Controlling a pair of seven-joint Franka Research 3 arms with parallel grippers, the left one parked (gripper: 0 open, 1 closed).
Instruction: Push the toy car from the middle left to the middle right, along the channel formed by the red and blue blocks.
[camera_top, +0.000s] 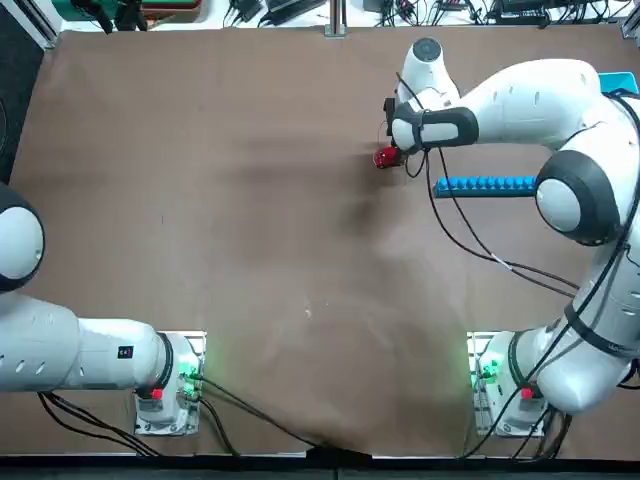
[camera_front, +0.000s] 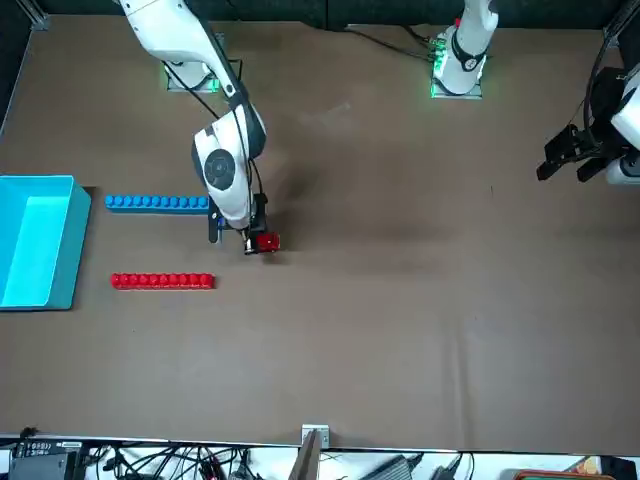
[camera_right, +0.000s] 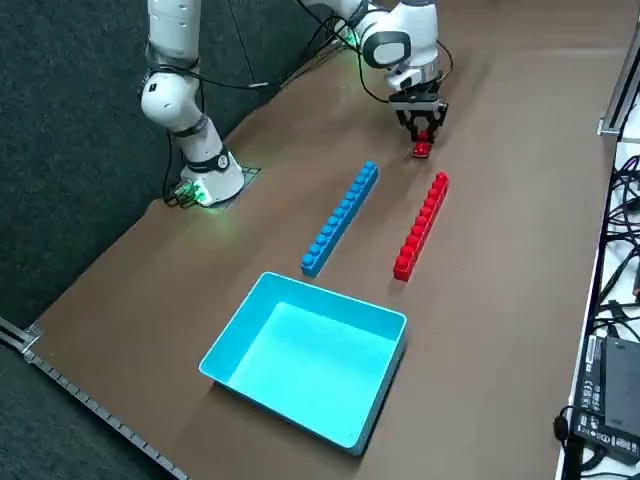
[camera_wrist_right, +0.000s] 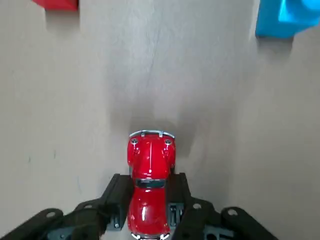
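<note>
The toy car (camera_wrist_right: 150, 170), tiny and glossy red, sits on the brown table with its rear between the fingers of my right gripper (camera_wrist_right: 149, 202), which is shut on its sides. The car (camera_front: 266, 242) rests just outside the open end of the channel. The blue block (camera_front: 158, 203) and the red block (camera_front: 162, 281) lie parallel beyond it, with a gap between them. In the wrist view only the red block's end (camera_wrist_right: 55, 4) and the blue block's end (camera_wrist_right: 287, 17) show ahead of the car. From overhead my arm hides the red block.
A light blue open bin (camera_front: 75, 250) stands past the far end of the two blocks, near the table's edge. Cables trail from my right arm across the table (camera_top: 480, 250).
</note>
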